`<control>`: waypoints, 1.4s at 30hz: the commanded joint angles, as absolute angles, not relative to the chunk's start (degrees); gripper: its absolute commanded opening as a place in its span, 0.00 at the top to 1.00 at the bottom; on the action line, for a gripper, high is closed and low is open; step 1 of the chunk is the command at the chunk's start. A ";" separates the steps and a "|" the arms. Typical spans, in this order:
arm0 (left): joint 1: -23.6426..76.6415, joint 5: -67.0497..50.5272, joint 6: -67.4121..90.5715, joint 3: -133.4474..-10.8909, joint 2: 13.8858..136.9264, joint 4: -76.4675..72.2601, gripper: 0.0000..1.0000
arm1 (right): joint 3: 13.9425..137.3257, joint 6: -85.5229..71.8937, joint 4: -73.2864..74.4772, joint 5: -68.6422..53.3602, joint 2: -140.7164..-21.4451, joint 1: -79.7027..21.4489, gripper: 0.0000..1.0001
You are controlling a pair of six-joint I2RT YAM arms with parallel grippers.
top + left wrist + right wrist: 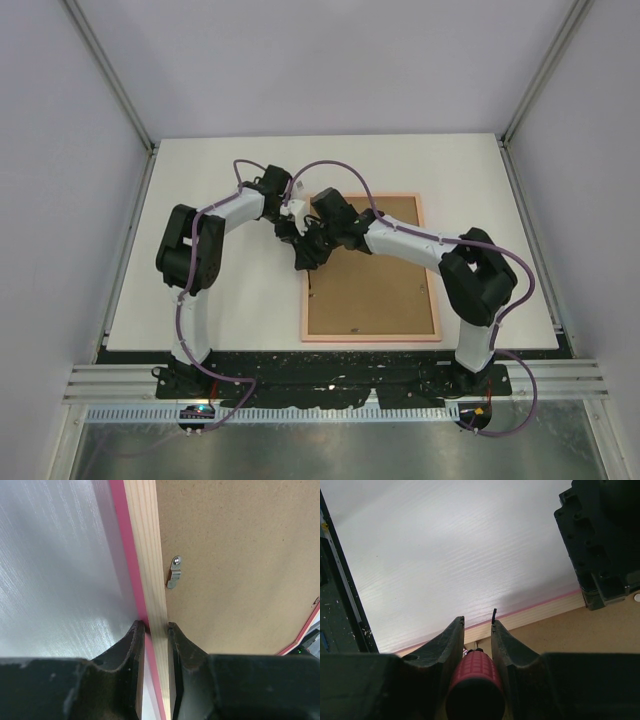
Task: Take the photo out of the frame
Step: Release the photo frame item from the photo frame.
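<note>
Closest in, the left gripper [156, 626] had its two black fingers pinched on the left rail of the frame [150, 555], one finger against the pink outer edge and the other on the bare wood side, jaws only narrowly apart because the rail filled them. That hold looked to me like a brace, meant to pin the frame to the table [60, 580] while the other arm worked. The frame lay face down, its brown backing board [240, 555] up, and a small metal clip [174, 572] was swung over the board's edge just beyond the fingers. The right gripper [477, 621] had reached across the board to the same rail and was clamped on a red-handled tool [474, 680], whose thin black tip [494, 614] poked out just above the rail, presumably to turn or lever such clips. The photo could not be seen; I judged it was in the frame under the board. Room was tight where it mattered: the two wrists crowded together over the upper left of the frame, the left gripper's body just beside the tool's path. Bare table lay open to the left and beyond the frame, while its near edge sat close to the table's front lip. Other clips along the board were too small to count from above.
</note>
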State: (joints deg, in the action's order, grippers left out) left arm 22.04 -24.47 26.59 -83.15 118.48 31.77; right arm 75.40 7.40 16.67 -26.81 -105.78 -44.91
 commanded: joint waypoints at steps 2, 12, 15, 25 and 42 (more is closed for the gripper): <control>21.45 -22.06 25.31 -84.02 119.44 32.34 0.80 | 75.06 7.29 14.41 -22.15 -103.53 -45.00 0.92; 21.45 -22.06 25.40 -84.02 119.53 32.26 0.81 | 75.50 6.94 14.68 -21.71 -103.97 -45.00 0.92; 21.45 -22.06 25.40 -84.02 119.36 32.26 0.81 | 75.94 6.94 15.20 -21.80 -104.32 -45.00 0.92; 21.53 -22.06 25.31 -83.94 119.44 32.26 0.82 | 77.17 6.86 16.17 -21.88 -105.20 -45.00 0.92; 21.45 -20.83 25.84 -83.94 119.27 32.43 0.84 | 78.40 9.84 20.47 -31.02 -105.91 -45.00 0.92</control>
